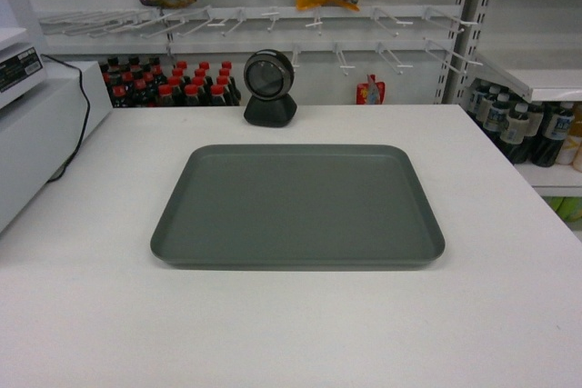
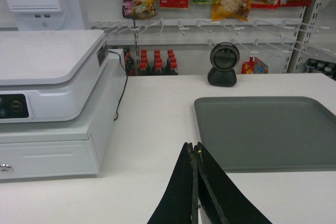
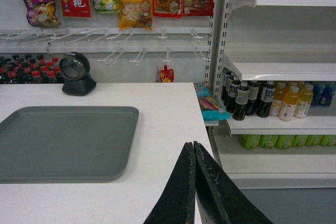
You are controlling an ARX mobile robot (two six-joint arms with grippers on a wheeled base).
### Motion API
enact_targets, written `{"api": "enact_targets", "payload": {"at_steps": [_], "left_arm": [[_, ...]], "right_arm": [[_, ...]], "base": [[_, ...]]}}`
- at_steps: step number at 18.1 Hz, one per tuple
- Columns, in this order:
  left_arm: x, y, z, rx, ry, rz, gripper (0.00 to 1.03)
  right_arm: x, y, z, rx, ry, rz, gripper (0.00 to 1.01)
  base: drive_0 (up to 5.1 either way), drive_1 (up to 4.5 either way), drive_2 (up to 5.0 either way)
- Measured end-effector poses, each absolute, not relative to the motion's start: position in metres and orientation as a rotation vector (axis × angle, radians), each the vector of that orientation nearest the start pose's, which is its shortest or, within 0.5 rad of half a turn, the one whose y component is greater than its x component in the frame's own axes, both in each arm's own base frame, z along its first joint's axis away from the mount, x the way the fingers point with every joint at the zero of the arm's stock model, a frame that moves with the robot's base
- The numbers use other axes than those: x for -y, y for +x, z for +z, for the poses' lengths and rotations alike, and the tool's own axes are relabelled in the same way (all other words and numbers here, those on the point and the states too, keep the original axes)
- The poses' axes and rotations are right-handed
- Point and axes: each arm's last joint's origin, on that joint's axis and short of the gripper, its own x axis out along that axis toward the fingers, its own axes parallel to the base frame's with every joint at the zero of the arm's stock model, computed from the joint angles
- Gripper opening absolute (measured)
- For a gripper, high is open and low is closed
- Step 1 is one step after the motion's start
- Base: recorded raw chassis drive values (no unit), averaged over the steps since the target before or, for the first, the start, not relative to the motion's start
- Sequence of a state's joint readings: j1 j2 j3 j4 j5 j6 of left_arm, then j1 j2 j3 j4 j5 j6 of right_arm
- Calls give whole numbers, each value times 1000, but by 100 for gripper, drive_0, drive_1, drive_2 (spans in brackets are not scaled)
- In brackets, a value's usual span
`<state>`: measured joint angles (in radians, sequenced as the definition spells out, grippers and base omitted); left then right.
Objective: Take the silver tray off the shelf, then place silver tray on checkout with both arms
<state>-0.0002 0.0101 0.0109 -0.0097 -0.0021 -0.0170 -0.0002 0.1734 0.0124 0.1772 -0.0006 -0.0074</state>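
The tray (image 1: 297, 204) lies flat mid-checkout (image 1: 491, 315), clear of the shelf (image 3: 273, 69), with the left gripper (image 2: 195, 153) and right gripper (image 3: 192, 150) both closed on nothing just near of it, so the task looks done.

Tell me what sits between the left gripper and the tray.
Nothing: in the left wrist view only bare white checkout separates the shut left gripper from the tray ahead to its right.
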Motion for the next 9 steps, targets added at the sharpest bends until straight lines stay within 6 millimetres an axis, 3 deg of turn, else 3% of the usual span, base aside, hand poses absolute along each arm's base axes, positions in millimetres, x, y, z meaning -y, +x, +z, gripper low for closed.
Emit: {"api": "enact_targets", "payload": {"at_steps": [2,3,9], "left_arm": [[0,98,166,-2,-17,1,1],[0,98,166,-4,-17,0,5],[0,98,166,-3,-17,0,74]], "right_arm": [[0,100,164,-40,-7,1,2],[0,97,169,22,-7,1,5],[0,97,167,4,-7,0,72]], "base": [[0,0,0],[0,0,0],[0,0,0]]}}
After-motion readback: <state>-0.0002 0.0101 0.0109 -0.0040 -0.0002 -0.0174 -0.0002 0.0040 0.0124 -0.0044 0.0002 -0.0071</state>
